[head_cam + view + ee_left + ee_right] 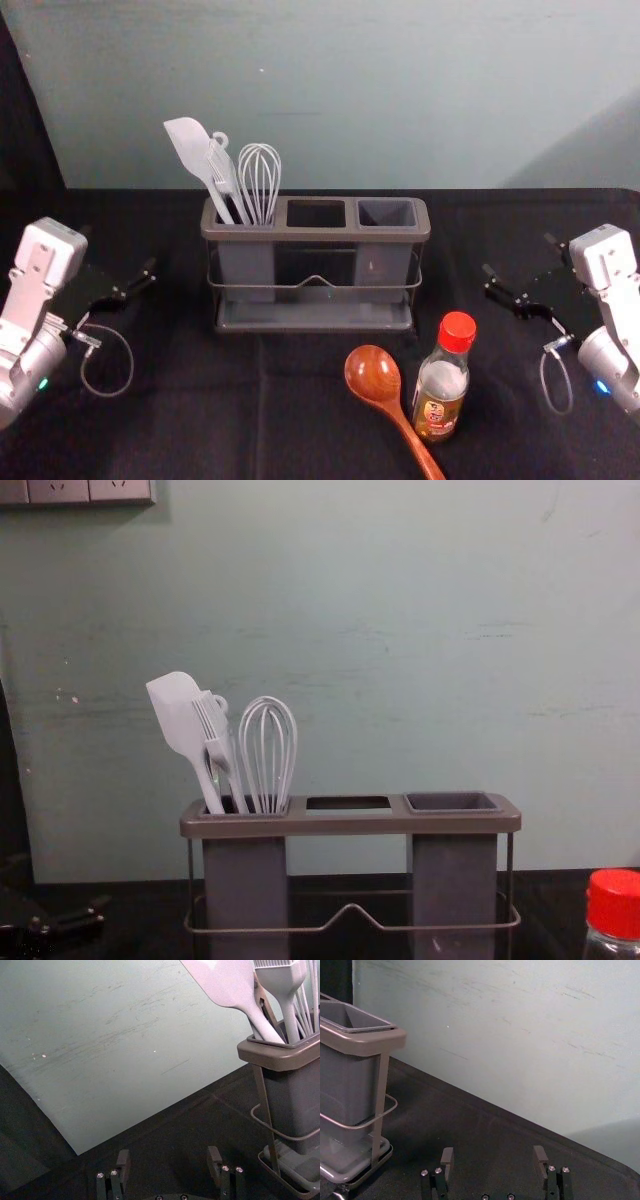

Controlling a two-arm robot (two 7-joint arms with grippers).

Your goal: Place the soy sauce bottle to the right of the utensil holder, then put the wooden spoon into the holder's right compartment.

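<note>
The left gripper and right gripper hang out past either end of the utensil holder, fingers spread wide with nothing in their grasp, and a broad gap of dark surface separates each from the holder's side edges. The soy sauce bottle stands upright near the holder's front right corner, and the wooden spoon lies just left of it, bowl toward the holder's front edge, handle slanting to the near edge of the head view.

L gripper near, fingers apart; holder to its R w/ spatula, brush & whisk; wall far.
</note>
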